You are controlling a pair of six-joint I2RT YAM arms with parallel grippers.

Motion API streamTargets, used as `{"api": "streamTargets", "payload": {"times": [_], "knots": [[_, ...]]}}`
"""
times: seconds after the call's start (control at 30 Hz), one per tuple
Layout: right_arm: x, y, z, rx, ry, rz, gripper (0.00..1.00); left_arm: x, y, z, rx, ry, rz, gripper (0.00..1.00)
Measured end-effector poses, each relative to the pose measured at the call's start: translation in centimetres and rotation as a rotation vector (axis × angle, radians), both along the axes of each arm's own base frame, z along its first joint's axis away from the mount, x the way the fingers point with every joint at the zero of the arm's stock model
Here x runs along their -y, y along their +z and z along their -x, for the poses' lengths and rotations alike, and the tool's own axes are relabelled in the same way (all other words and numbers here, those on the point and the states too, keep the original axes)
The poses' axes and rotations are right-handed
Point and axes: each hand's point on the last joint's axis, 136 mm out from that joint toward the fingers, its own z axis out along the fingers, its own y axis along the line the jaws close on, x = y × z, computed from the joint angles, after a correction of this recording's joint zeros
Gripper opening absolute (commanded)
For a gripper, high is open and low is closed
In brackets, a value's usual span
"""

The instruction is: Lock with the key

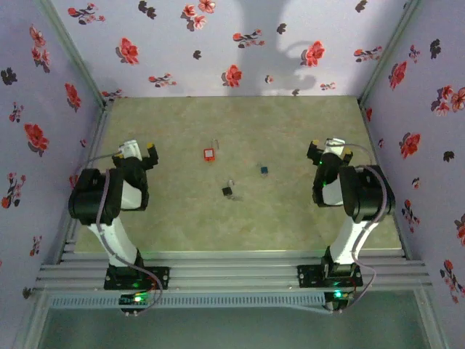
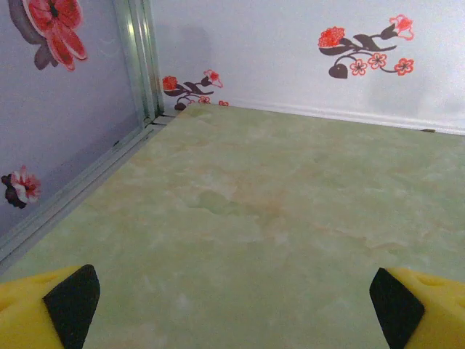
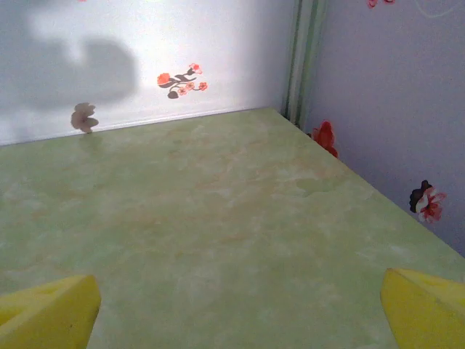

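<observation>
The key point(image 1: 228, 190), tiny with a black square head and a thin metal blade, lies near the middle of the green table. Up and left of it sits the red padlock point(image 1: 209, 153) with its metal shackle pointing away. My left gripper point(image 1: 138, 151) hovers at the left, well apart from both, open with nothing between its yellow fingers point(image 2: 62, 305). My right gripper point(image 1: 329, 150) is at the right, also open and empty, its yellow fingertips point(image 3: 51, 309) wide apart over bare table.
A tiny blue-headed piece point(image 1: 264, 170) lies right of the key. Flower-patterned walls enclose the table on three sides, with metal corner posts point(image 2: 142, 65) at the back. The arm bases stand on the rail at the near edge point(image 1: 232, 276).
</observation>
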Motion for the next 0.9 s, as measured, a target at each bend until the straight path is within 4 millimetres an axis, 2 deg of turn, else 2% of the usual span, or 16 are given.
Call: {"api": "streamTargets", "payload": {"times": [0.2, 0.4, 0.9], "knots": [[-0.8, 0.2, 1.9, -0.052, 0.058, -0.009, 0.99, 0.2, 0.7, 1.9, -0.036, -0.005, -0.017, 1.00], [-1.5, -0.7, 3.0, -0.108, 0.097, -0.024, 0.99, 0.1, 0.1, 3.1, -0.087, -0.002, -0.033, 1.00], [-2.1, -2.6, 4.0, -0.193, 0.134, -0.054, 0.99, 0.1, -1.7, 4.1, -0.174, -0.005, -0.064, 1.00]]}}
